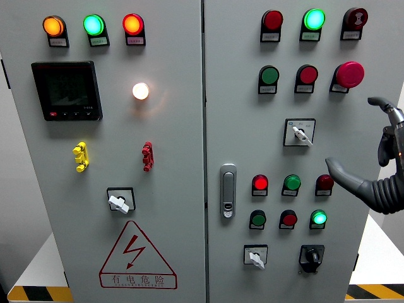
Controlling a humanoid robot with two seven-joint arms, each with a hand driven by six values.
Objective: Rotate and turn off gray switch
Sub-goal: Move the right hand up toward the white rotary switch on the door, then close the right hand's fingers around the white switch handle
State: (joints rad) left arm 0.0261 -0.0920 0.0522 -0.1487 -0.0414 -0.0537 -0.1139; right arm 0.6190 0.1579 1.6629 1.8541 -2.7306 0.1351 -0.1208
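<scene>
Indoors, gray control cabinet (170,189), right hand (379,164) open

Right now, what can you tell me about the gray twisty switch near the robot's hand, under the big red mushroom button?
The gray switch is a small pale knob on a square plate with a dark border, mounted flat on the gray cabinet's right door. Its pointer slants down toward the lower right. It looks like plastic. Nothing touches it: the right hand is off to its right, its fingers open.
</scene>
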